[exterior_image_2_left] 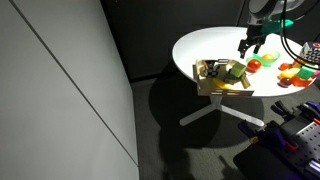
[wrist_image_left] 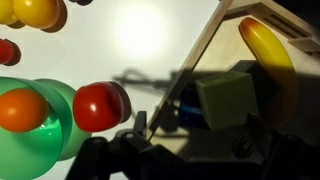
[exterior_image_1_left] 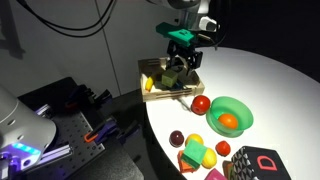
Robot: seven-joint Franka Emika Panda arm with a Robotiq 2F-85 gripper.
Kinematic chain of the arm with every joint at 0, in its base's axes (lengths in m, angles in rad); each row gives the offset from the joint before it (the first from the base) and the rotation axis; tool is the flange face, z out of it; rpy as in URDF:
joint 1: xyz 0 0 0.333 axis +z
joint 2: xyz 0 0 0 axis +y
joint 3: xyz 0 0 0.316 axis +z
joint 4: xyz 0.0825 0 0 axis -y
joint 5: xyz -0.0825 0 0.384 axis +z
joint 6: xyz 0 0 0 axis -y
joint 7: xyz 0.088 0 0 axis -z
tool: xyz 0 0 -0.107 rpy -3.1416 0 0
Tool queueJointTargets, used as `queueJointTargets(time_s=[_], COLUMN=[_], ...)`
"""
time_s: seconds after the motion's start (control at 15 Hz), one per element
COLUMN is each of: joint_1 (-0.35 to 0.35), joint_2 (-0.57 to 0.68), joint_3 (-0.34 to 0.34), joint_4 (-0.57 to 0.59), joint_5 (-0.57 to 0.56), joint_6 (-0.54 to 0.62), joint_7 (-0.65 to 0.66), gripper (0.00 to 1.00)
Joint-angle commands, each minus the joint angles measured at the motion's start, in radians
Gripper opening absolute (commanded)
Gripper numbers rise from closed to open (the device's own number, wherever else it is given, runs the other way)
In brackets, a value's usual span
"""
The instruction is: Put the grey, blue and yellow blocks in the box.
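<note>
A robot arm's gripper hangs over a shallow wooden tray near the edge of a round white table, just above centre in this exterior view; in both exterior views its dark fingers point down at the tray and stand apart, holding nothing. From the wrist camera, the gripper fills the bottom edge of the frame, its two fingers spread wide, with the tray's pale wooden wall running diagonally from top centre toward the lower middle. Inside the tray, right of centre, sits a green cube; just left of it, in shadow against the wall, a blue block shows in part, and a curved yellow toy lies at the upper right. No small yellow block can be made out with certainty. Outside the tray, a red toy sits at centre left, touching a green bowl that holds an orange ball; yellow and orange toys crowd the upper left corner. In an exterior view, a black box marked with a red D stands at the lower right, well apart from the tray.
</note>
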State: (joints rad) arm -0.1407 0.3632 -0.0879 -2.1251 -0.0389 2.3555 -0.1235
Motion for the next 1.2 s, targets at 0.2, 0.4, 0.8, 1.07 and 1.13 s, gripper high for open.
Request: queueJointTargets(time_s=[0.2, 0.4, 0.8, 1.07, 1.13], joint_1=[-0.034, -0.040, -0.057, -0.075, -0.080], joint_2=[-0.119, -0.174, -0.271, -0.326, -0.339], joint_3=[-0.023, -0.049, -0.093, -0.114, -0.118], joint_4=[-0.068, -0.095, -0.124, -0.138, -0.143], joint_5=[-0.039, -0.078, -0.150, -0.131, -0.125], joint_6=[-0.098, -0.143, -0.245, -0.262, -0.255], joint_7=[-0.153, -0.177, -0.199, -0.232, -0.231], gripper=[1.00, 1.00, 1.00, 1.00, 1.00])
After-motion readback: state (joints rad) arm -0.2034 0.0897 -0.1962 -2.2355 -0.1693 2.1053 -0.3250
